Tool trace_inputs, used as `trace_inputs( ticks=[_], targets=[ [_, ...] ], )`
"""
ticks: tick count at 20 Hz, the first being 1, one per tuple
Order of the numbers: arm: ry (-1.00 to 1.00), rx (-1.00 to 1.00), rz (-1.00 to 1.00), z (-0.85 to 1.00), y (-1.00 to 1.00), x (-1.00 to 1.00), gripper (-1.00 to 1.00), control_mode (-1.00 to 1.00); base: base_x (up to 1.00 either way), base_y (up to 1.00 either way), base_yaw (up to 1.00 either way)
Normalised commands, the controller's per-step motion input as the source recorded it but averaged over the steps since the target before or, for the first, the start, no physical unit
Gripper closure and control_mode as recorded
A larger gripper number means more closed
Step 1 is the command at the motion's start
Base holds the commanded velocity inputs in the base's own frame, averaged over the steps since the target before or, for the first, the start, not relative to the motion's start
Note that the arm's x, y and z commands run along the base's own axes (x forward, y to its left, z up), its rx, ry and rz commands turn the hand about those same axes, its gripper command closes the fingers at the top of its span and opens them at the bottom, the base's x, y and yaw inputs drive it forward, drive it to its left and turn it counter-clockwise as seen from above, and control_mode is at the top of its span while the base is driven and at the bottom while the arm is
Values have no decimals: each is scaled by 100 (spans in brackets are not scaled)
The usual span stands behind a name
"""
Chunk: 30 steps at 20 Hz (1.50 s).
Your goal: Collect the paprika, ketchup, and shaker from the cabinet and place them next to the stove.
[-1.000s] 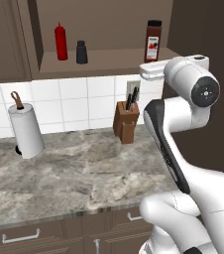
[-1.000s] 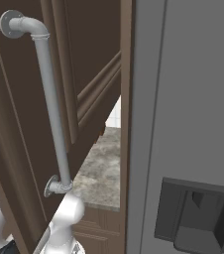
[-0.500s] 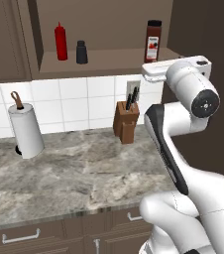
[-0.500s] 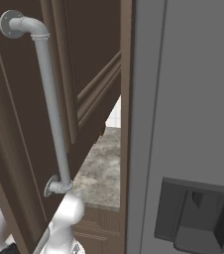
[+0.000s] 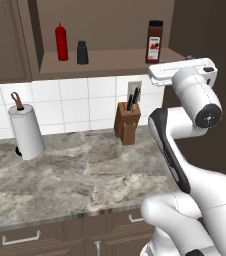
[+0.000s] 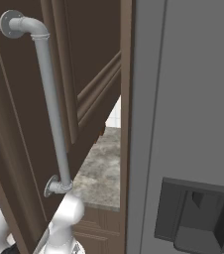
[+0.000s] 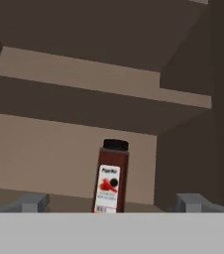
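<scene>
The hand (image 7: 111, 201) stands wide, its two finger tips (image 7: 32, 202) far apart at the bottom of the hand view, holding nothing. Between them, further back, the paprika (image 7: 110, 177) stands upright on the shelf of the cabinet (image 7: 84, 74), its black cap up and its white-and-red label facing the camera.

In the left base view the white arm's wrist is raised just below and in front of the shelf edge, near the paprika (image 5: 155, 42), which stands at the right end of the open niche of the cabinet (image 5: 105, 69). Well to its left on the same shelf stand the shaker (image 5: 82, 52) and, just beside it on the left, the ketchup (image 5: 61, 42), both upright.

Below the shelf, on the marbled bench (image 5: 75, 175), a wooden knife block (image 5: 126, 123) stands against the white tiled wall, and a paper towel roll (image 5: 26, 131) stands well to the left.

In the right base view a brown door with a long grey handle (image 6: 49, 104) hangs open close to the camera.
</scene>
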Motion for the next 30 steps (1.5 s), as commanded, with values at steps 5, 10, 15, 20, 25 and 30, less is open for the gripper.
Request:
trace_inputs(
  ticks=[5, 10, 15, 20, 25, 30],
  targets=[
    [2, 4, -16, -12, 0, 17, -100, -100, 0, 0, 0],
    [9, 14, -16, 0, 0, 28, -100, -100, 0, 0, 0],
    [4, 10, -5, 0, 1, 22, -100, -100, 0, 0, 0],
    [3, 5, -7, 0, 1, 43, -100, -100, 0, 0, 0],
    [1, 1, -6, 0, 6, 38, -100, -100, 0, 0, 0],
    [5, 0, -1, 0, 11, 28, -100, -100, 0, 0, 0]
  ],
)
